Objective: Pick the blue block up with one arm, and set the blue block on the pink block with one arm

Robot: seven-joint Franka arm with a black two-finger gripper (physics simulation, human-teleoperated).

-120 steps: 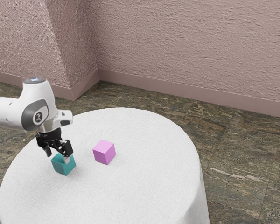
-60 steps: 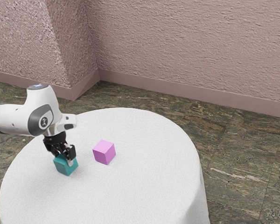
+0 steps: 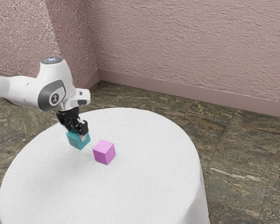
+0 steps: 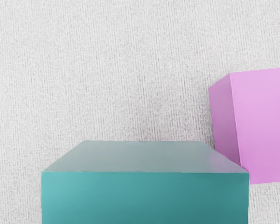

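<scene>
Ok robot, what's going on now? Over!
My gripper shut on blue block. Block held off the table, beside pink block, not yet over it. Nothing between them.

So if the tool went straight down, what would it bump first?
Probably the white table, with the blue block that the tool holds landing first. The pink block sits aside, though depth is unclear.

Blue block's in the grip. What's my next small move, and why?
Probably carry it toward the exterior view's right, gaining a little height. The gripper is shut on the blue block, which hangs above the table, beside the pink block rather than over it, and its underside looks barely higher than the pink top.
</scene>
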